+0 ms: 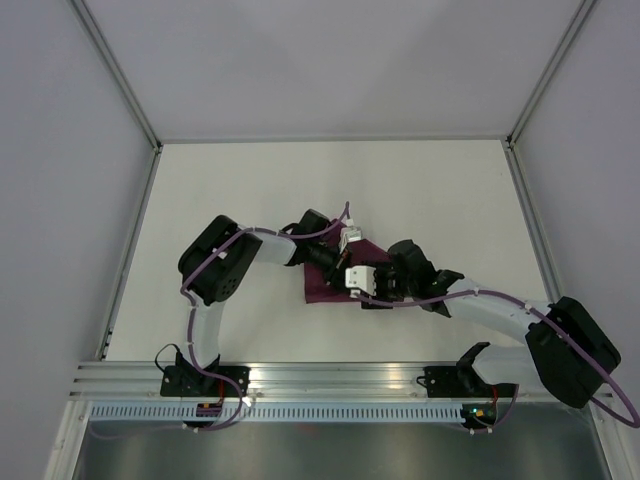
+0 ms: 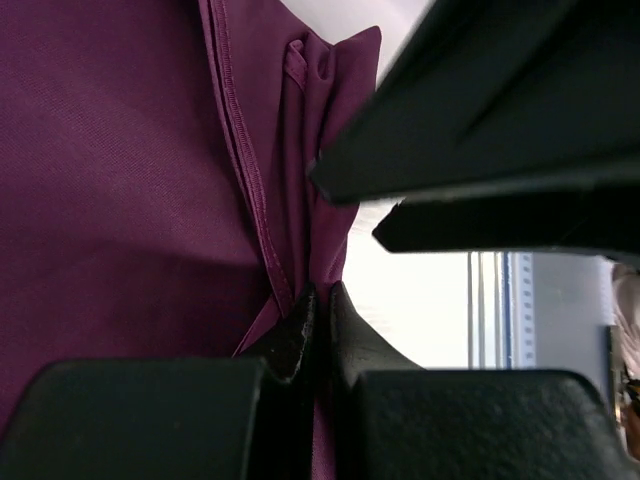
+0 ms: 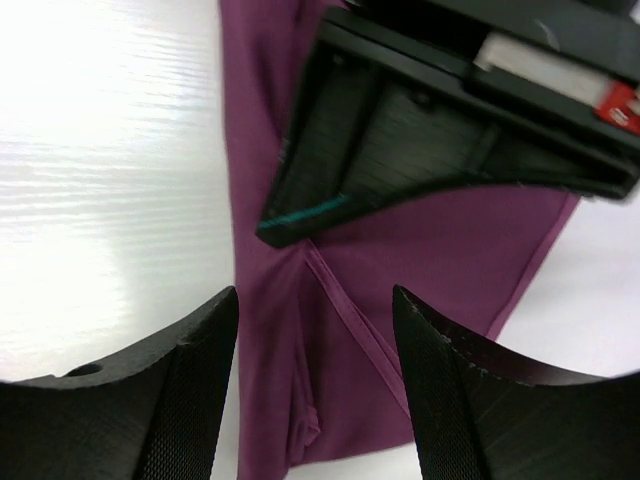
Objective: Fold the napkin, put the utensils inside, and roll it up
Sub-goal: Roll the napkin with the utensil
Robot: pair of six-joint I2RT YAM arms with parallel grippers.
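The magenta-purple napkin (image 1: 325, 287) lies folded into a small patch at the middle of the white table. My left gripper (image 1: 342, 266) is down on it. In the left wrist view the gripper (image 2: 322, 296) is shut on a bunched hem fold of the napkin (image 2: 120, 180). My right gripper (image 1: 363, 297) hovers just right of it, jaws wide open. In the right wrist view it (image 3: 315, 296) straddles a hemmed fold of the napkin (image 3: 450, 250) without touching it. The left gripper's fingers (image 3: 380, 150) press the cloth just beyond. No utensils are in view.
The two grippers are nearly touching above the napkin. An aluminium rail (image 1: 330, 378) runs along the table's near edge. Grey enclosure walls (image 1: 60, 200) and frame posts close in the left, right and far sides.
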